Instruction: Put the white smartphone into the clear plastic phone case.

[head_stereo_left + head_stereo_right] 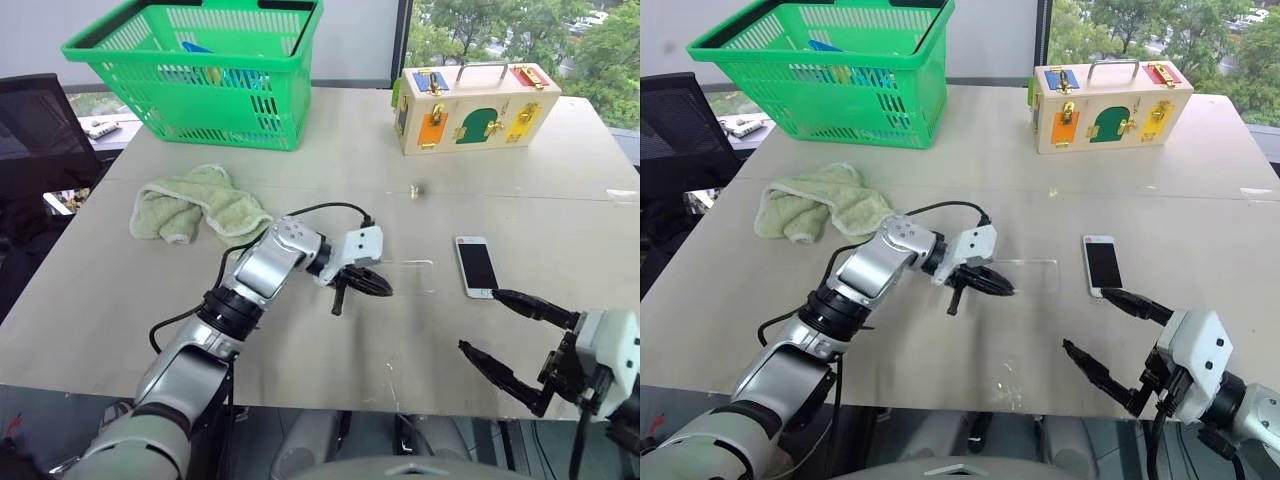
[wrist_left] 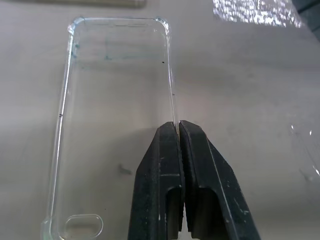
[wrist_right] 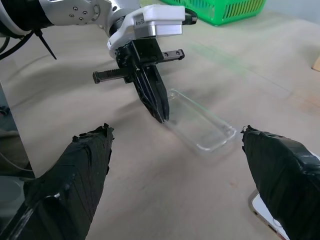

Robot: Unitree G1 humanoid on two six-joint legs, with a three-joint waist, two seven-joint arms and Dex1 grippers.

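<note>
Right now I'm resting my closed left gripper (image 2: 178, 125) on, seemingly pinching, the clear plastic phone case's (image 2: 117, 100) long edge. Meanwhile my wide-open, empty right gripper (image 1: 500, 330) is hovering nearer the white smartphone (image 1: 476, 266), lying lengthwise just ahead of it.

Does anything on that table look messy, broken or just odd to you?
Nothing looks broken or spilled. The green towel lies crumpled rather than folded. The left claw is pinched shut on a side wall of the clear case, and the phone lies flat, apart from it.

The clear plastic phone case (image 2: 115, 130) lies flat, open side up; the white smartphone (image 1: 476, 266) lies near it, screen up.
</note>
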